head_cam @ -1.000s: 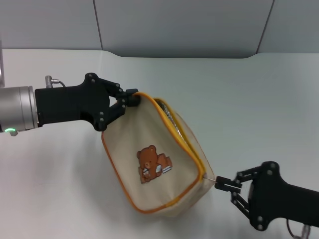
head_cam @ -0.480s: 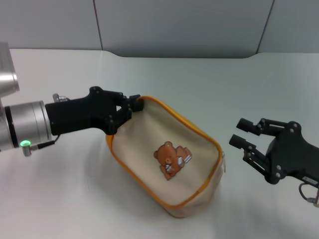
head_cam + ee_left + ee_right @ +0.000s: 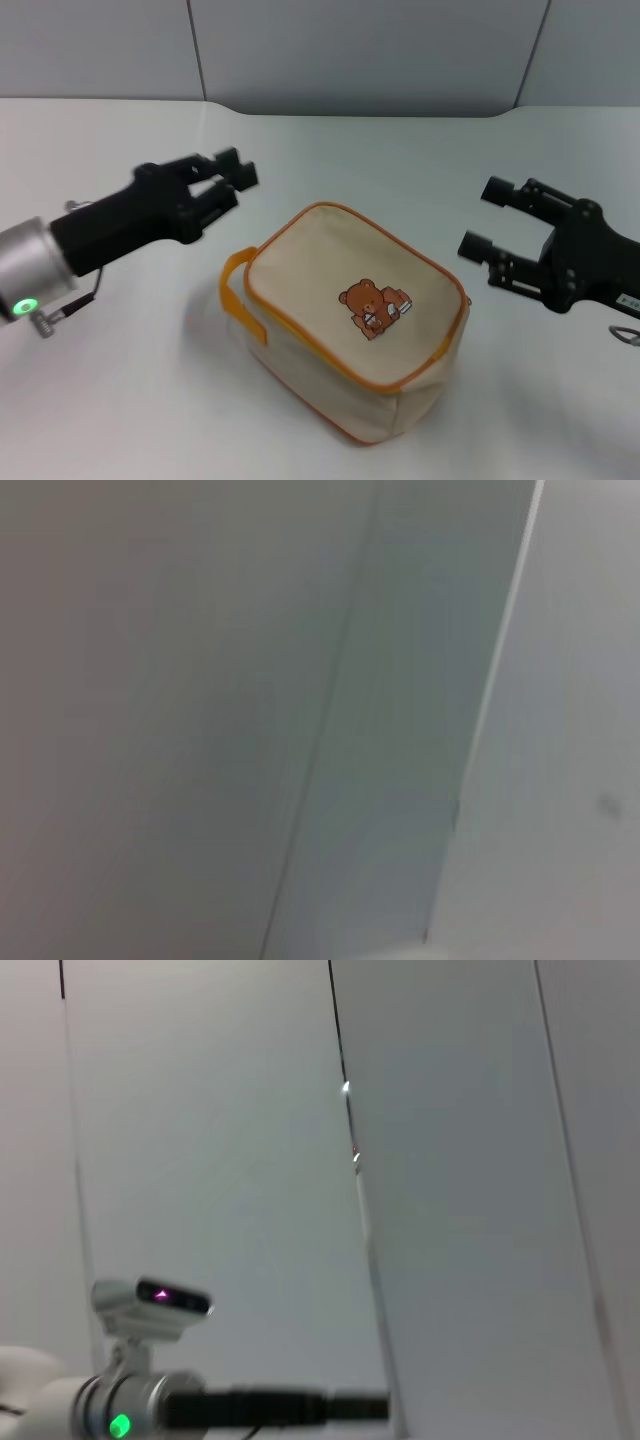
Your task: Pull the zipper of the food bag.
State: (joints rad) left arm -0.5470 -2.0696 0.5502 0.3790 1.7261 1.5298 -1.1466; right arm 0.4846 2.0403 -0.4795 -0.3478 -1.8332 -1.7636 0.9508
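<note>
The food bag [image 3: 320,275] lies on the white table, bear print [image 3: 377,306] facing up, yellow loop handle [image 3: 239,292] at its left end. Orange piping rims its top face; I cannot make out the zipper teeth or the pull tab from here. My left gripper [image 3: 231,183] is open and empty, above and to the left of the bag, apart from it. My right gripper [image 3: 483,216] is open and empty, to the right of the bag, apart from it. The right wrist view shows my left arm [image 3: 150,1400] far off. The left wrist view shows only grey wall panels.
The white table [image 3: 400,160] runs back to a grey panelled wall [image 3: 360,50]. A small metal loop at the far right is part of my right arm.
My left gripper has let go of the bag's corner and drawn back to the left. The bag has dropped flat onto the table. My right gripper has moved up and away.
</note>
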